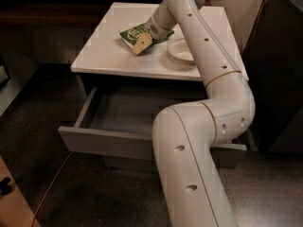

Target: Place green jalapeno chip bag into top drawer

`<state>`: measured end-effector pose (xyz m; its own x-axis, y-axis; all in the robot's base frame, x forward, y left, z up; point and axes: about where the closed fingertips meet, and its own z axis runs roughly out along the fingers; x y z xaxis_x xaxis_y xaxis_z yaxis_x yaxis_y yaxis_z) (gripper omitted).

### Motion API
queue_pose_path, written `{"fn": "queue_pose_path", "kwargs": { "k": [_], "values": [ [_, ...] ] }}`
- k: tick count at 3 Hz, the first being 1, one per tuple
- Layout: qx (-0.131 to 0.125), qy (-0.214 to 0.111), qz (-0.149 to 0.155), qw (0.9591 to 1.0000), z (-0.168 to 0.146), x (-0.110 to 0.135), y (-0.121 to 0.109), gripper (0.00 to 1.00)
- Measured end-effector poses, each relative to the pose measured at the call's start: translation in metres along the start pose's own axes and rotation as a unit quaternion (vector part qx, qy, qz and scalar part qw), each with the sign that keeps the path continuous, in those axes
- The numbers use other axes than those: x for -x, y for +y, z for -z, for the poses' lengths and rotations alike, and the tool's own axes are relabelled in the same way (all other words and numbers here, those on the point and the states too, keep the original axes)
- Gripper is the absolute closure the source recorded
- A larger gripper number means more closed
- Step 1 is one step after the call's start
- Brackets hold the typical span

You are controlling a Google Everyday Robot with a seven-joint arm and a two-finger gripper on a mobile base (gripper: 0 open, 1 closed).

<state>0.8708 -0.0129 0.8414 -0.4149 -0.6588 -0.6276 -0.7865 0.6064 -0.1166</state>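
Observation:
The green jalapeno chip bag (133, 33) lies on the white cabinet top (102, 48), towards the back and left of the bowl. My gripper (142, 43) reaches down from the right and sits on the bag's near edge, its tan fingers (141, 44) still wide open but closing on the foil. The top drawer (106, 143) is pulled out wide below the cabinet top. Its grey inside (123, 113) shows nothing in it. My arm's big white elbow covers the drawer's right half.
A beige round bowl (182, 51) stands on the cabinet top right of the bag, partly behind my arm. Dark carpet floor (38, 108) lies left of the cabinet. A dark panel (279, 70) stands to the right. An orange cable (52, 183) runs across the floor.

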Motion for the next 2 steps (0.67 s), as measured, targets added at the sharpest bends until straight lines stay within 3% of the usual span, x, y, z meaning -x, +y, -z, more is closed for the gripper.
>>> {"fn": "queue_pose_path", "kwargs": {
  "k": [1,2],
  "values": [
    [0.007,-0.007,0.0,1.0,0.006,0.008,0.006,0.4],
    [0.012,-0.028,0.025,0.9992,0.029,0.029,0.015,0.64]
  ]
}}
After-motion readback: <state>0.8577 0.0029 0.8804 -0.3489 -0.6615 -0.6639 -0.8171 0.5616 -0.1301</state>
